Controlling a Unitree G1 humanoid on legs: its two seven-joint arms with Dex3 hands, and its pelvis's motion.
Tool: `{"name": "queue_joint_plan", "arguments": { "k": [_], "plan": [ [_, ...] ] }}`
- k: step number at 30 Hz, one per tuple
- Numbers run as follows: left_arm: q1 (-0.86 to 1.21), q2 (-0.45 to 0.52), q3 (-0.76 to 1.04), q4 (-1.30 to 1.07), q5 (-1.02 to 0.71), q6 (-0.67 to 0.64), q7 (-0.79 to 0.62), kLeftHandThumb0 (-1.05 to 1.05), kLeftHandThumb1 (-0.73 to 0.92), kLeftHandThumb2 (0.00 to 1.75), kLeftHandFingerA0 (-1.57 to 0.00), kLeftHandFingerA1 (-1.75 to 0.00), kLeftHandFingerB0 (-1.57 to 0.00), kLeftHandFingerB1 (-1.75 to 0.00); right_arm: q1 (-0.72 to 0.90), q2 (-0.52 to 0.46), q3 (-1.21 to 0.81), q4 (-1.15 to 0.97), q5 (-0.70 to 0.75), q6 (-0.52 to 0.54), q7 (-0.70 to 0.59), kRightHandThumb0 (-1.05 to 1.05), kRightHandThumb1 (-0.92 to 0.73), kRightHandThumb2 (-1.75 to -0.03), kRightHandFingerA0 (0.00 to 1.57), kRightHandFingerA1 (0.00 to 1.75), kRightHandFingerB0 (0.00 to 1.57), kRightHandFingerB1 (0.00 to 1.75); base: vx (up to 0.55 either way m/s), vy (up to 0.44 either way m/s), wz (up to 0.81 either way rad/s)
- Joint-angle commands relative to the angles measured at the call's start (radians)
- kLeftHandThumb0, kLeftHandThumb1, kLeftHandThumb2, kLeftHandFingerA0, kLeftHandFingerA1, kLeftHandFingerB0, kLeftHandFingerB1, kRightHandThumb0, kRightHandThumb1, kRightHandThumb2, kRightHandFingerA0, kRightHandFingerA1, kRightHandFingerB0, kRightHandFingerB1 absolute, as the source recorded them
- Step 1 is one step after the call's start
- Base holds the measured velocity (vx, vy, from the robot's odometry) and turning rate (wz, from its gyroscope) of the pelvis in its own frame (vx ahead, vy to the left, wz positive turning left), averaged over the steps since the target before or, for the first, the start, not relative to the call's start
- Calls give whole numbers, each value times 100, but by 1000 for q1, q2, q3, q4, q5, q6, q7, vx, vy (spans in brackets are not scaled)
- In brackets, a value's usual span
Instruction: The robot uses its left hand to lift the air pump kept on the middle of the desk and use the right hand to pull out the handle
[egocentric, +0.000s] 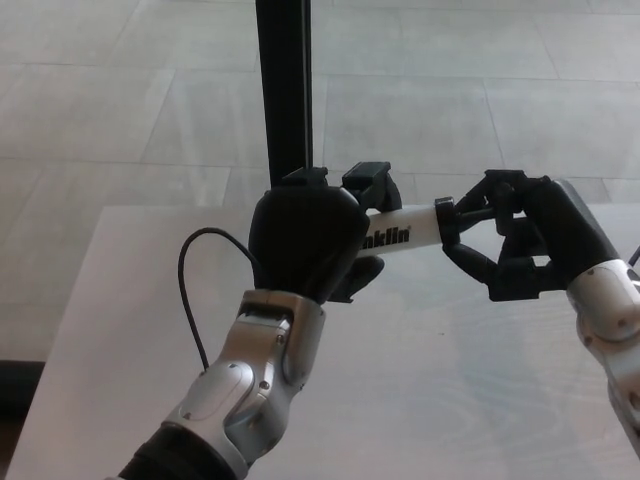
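Nearest the viewer, the silver left forearm (240, 385) rises from the lower edge over the pale wooden desk (420, 400), a thin black cable (190, 290) looping beside its wrist. Above it, the left hand (305, 245) is clenched round the barrel of the air pump (400, 235), holding it clear of the desk and roughly level, with the printed white section projecting toward the robot's right. At that end, the right hand (510, 245) is wrapped about the black handle (455, 212), its fingers (475, 262) curled under and over the grip beside the pump's end cap; how firmly it pinches cannot be judged. Lifting appears complete, and the step in hand is securing the handle. The next move calls for the right hand to draw straight outward along the barrel's axis while the left braces against that pull, lest the pump twist or slip. Beyond the desk stands a black upright post (283, 90), with grey floor tiles (480, 110) behind.
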Motion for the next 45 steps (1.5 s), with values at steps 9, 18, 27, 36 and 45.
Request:
{"name": "queue_joint_plan", "arguments": {
  "k": [9, 18, 27, 36, 45],
  "plan": [
    [38, 27, -1, 24, 0, -15, 14, -17, 56, 95, -84, -175, -69, -152, 4, -19, -51, -31, -25, 10, -3, -26, -67, -67, 105, 152, 59, 49, 0, 0, 0],
    [38, 37, -9, 29, 1, -14, 13, -19, 60, 91, -80, -175, -65, -153, 2, -20, -50, -52, -20, 50, 45, -22, -67, -69, 104, 154, 63, 53, 0, 0, 0],
    [36, 36, -11, 25, -11, -28, 24, -7, 55, 93, -91, -173, -65, -144, 0, -32, -37, -23, -35, 27, 56, -18, -63, -91, 100, 150, 98, 95, 0, 0, 0],
    [13, 30, -1, 14, -15, -27, 13, -16, 58, 93, -80, -172, -70, -143, -10, -29, -18, 7, -52, 0, 52, -24, -62, -87, 103, 152, 95, 107, 0, 0, 0],
    [7, 30, -11, 0, 12, 0, 4, -17, 56, 97, -83, -168, -78, -135, -13, -31, -4, 5, -85, -1, 30, -34, -65, -75, 97, 170, 77, 146, 0, 0, 0]
  ]
}}
